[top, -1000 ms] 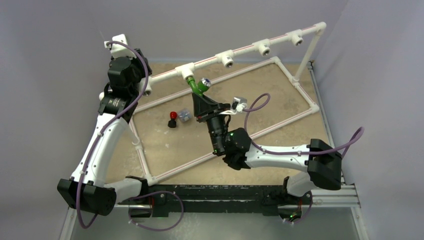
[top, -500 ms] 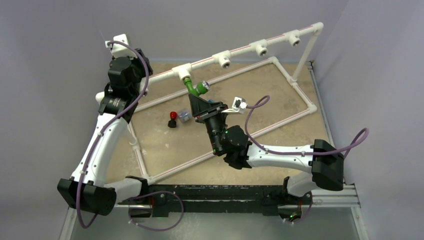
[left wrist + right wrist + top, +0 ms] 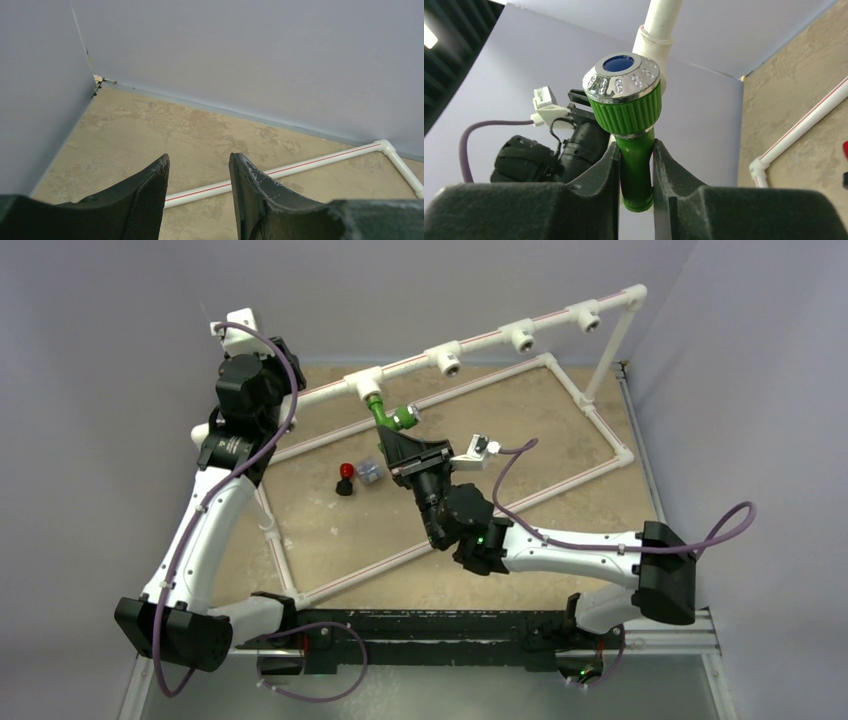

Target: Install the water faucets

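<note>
The green faucet [image 3: 388, 418] hangs from a white tee [image 3: 364, 386] on the raised pipe rail. My right gripper [image 3: 394, 440] is shut on its curved spout from below. In the right wrist view both pads [image 3: 610, 165] press the green faucet's spout [image 3: 636, 170] under its ribbed, chrome-capped knob. A black faucet with a red knob [image 3: 346, 478] and a small pale bluish one [image 3: 369, 472] lie on the board inside the frame. My left gripper [image 3: 199, 165] stands open with nothing between its fingers. It sits at the rail's left end [image 3: 300, 398].
Further open tees [image 3: 453, 362] [image 3: 525, 338] [image 3: 593, 316] sit along the raised rail. The floor pipe frame [image 3: 560, 490] borders the tan board. Walls close in at the back and right, and a floor pipe [image 3: 300, 166] lies ahead of the left fingers.
My right wrist has turned with the green faucet, swinging its capped knob down. The rail has shifted slightly left and the right elbow has moved right. The left arm is still.
</note>
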Robot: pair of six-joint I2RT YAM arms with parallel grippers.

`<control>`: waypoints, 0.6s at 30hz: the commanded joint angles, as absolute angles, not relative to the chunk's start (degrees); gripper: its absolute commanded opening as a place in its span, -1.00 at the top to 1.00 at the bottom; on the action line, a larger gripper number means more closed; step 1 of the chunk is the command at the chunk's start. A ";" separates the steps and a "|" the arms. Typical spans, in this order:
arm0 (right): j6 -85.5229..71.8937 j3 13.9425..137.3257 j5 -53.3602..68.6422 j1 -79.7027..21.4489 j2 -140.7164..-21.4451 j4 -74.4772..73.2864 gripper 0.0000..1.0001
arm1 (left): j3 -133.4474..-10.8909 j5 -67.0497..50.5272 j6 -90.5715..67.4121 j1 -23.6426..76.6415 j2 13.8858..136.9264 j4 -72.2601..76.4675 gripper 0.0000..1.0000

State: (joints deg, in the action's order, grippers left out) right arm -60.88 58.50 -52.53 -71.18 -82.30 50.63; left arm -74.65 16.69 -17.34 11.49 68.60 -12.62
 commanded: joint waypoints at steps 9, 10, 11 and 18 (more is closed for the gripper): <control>-86.81 64.17 -43.89 -68.42 -82.79 38.08 1.00 | -71.19 11.36 -18.11 13.36 68.25 -24.61 0.07; -88.39 64.16 -43.49 -68.26 -82.79 37.32 1.00 | -71.27 11.30 -18.11 13.36 68.29 -24.69 0.07; -89.07 64.09 -43.09 -68.05 -82.79 37.08 1.00 | -71.34 11.26 -18.11 13.36 68.29 -24.70 0.07; -94.32 64.23 -41.18 -67.53 -83.23 34.11 1.00 | -71.63 11.34 -18.02 13.45 68.47 -24.79 0.07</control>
